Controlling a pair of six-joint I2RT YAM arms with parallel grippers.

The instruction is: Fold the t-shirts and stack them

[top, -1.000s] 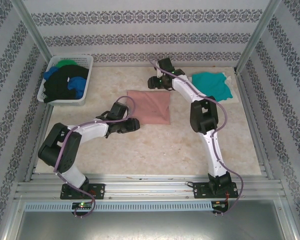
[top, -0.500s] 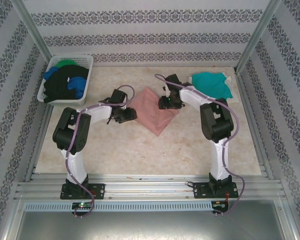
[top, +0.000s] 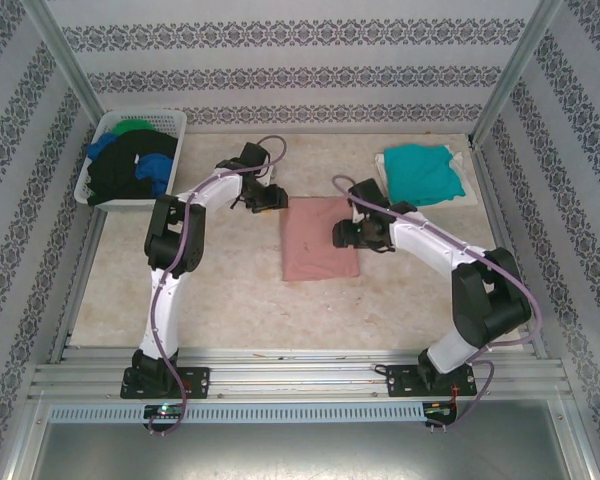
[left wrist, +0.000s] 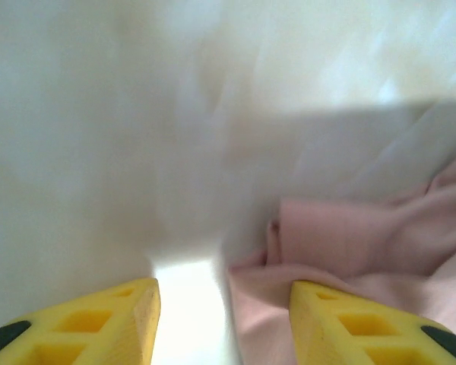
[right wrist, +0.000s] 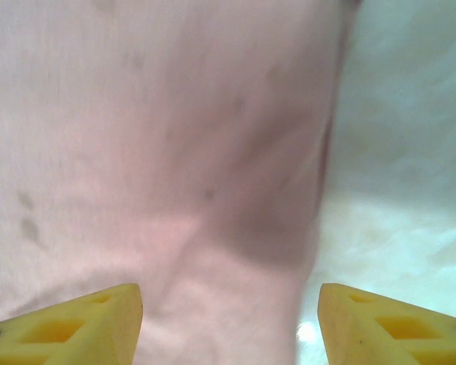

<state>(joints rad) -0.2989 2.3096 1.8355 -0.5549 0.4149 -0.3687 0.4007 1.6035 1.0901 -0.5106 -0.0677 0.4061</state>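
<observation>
- At the far-left corner of the salmon-pink shirt (top: 318, 242), the left tool (top: 271, 199) is released. Bare table (top: 230, 300) shows between its yellow fingers (left wrist: 110, 319), and a bunched pink edge lies just beside one.
- And the right tool (top: 341, 234)?
- It is over that shirt's right edge, spread wide above smooth cloth and gripping nothing.
- The shirt itself?
- It lies flat, folded to a rectangle, between both tools. A folded teal shirt (top: 420, 172) lies to its far right. A white basket (top: 140, 117) of black, blue and green shirts (top: 130, 165) stands well to its far left.
</observation>
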